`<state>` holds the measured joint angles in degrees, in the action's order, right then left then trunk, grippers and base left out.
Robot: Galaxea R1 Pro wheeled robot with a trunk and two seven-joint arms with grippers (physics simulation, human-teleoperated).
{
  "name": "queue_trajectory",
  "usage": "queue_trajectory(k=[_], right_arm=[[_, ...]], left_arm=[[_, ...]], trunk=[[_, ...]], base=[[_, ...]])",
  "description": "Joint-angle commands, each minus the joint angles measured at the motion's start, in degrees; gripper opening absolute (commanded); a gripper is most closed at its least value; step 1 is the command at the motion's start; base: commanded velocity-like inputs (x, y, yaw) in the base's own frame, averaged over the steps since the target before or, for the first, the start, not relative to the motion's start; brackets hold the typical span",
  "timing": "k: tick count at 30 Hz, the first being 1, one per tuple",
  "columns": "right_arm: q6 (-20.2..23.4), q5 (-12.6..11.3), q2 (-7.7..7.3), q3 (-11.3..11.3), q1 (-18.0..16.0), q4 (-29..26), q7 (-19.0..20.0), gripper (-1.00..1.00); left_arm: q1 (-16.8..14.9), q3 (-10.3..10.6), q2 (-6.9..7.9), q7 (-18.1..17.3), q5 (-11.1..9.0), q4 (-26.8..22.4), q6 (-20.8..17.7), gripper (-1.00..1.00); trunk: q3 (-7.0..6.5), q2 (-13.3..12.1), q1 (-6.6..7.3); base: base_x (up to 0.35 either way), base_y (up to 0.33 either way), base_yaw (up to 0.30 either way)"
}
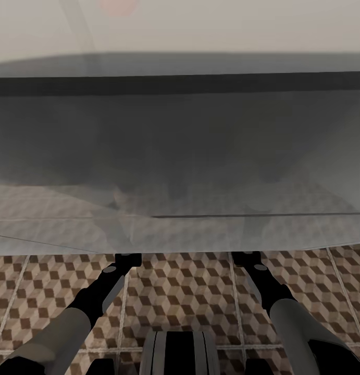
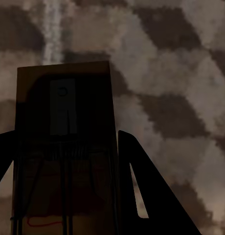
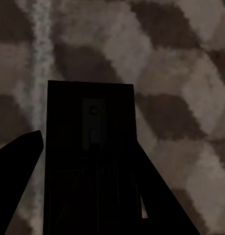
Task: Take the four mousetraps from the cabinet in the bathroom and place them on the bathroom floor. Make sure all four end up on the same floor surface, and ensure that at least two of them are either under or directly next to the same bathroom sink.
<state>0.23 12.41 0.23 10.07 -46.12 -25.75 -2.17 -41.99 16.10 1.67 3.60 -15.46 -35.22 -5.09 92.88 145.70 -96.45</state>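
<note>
A mousetrap (image 2: 63, 112), a small wooden board with dark wire parts, sits between the dark fingers (image 2: 146, 196) of my left gripper (image 2: 63, 196), which is shut on it just above the cube-patterned bathroom floor (image 2: 181, 73). A second mousetrap (image 3: 93, 142), in deep shadow, is held the same way by my right gripper (image 3: 93, 205) over the tiles (image 3: 181, 63). In the head view both arms (image 1: 104, 291) (image 1: 263, 286) reach forward low over the floor (image 1: 180, 297), and their far ends are hidden beneath a wide grey overhanging bulk (image 1: 180, 156). I cannot tell whether that bulk is the sink.
The grey, glossy bulk spans the whole width ahead, with a dark band (image 1: 180, 83) along its top and a pale wall (image 1: 226, 26) behind. Patterned tiles with pale grout lines run under and in front of it. My base (image 1: 180, 354) shows at the bottom edge.
</note>
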Motion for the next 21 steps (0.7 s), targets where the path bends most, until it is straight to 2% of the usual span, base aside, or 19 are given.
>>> queue_trajectory(k=[1, 21], right_arm=[[0.0, 0.5, 0.03, 0.2, 0.0, 0.0, 0.1, -1.00], [-0.1, 0.5, 0.12, 0.1, 0.0, -0.1, 0.3, -1.00]], left_arm=[[0.0, 0.4, 0.09, 0.4, -0.4, -0.1, -0.3, -1.00], [0.0, 0.4, 0.00, 0.4, -0.4, -0.2, -0.3, -1.00]], trunk=[[0.03, 0.0, 0.01], [0.03, 0.0, 0.01]], base=[[0.000, 0.000, 0.000], [0.000, 0.000, 0.000]])
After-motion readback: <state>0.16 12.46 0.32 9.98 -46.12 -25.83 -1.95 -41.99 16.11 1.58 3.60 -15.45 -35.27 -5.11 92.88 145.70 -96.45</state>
